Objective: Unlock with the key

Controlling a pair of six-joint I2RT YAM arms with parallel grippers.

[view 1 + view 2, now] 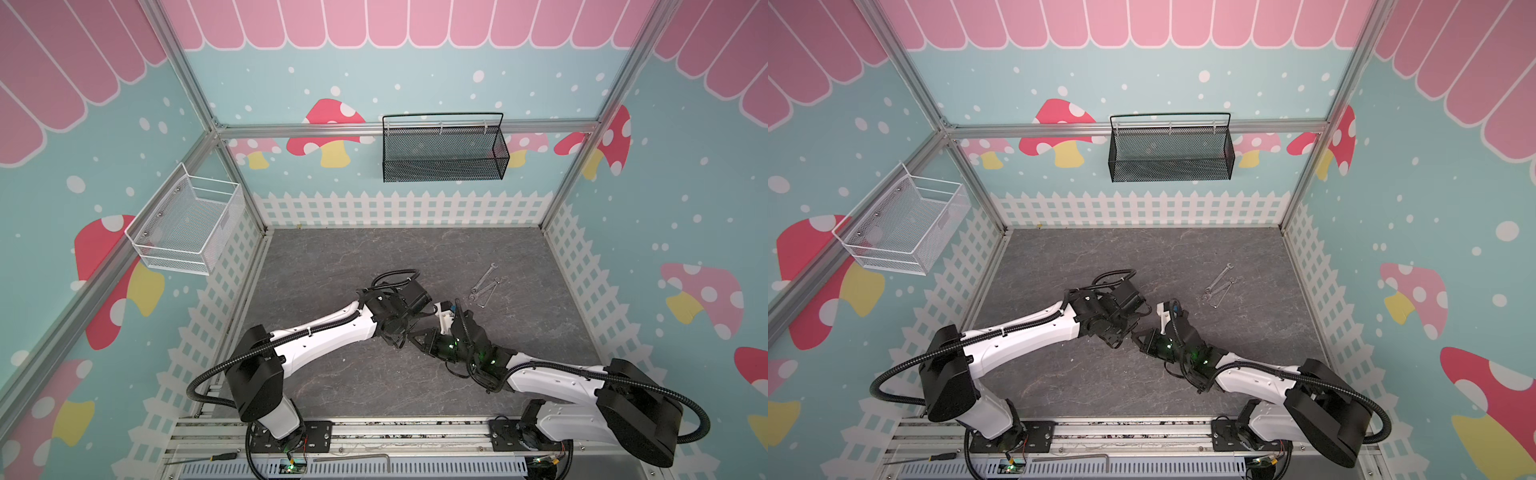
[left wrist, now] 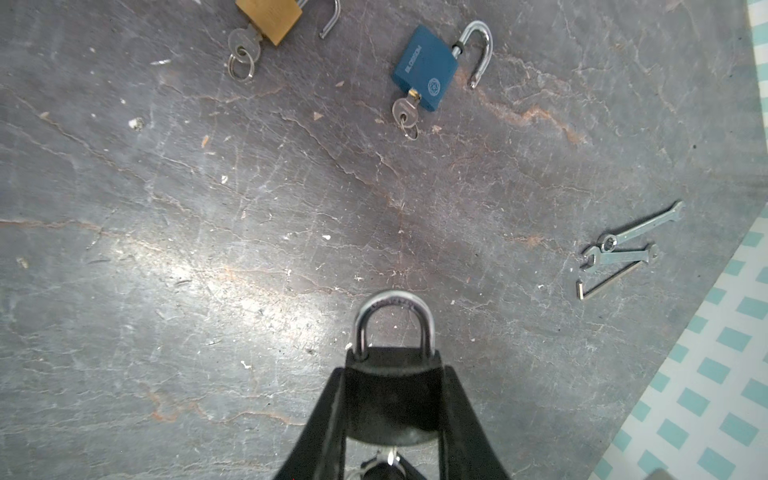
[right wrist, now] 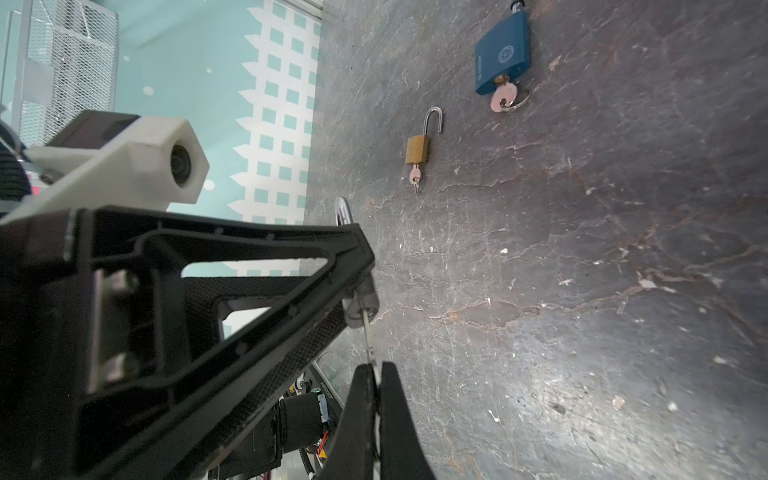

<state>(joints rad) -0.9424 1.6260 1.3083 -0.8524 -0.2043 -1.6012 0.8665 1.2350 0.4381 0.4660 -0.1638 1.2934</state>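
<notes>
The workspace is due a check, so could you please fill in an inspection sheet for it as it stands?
Surface: grey stone-look tabletop, scuffed, with pale specks.
Job's things: black padlock with silver shackle seated, silver key in its base; blue padlock and brass padlock lie apart, shackles open, keys inserted.
Clutter: two small steel spanners and a steel hex key, overlapping, on the table's right side.
Grippers: left gripper clamps the black padlock's body; right gripper shut on the silver key.
Cables: black corrugated conduits along both arms, looping free at the bases.
Surroundings: white mesh basket on the left wall, black mesh basket on the back wall.
</notes>
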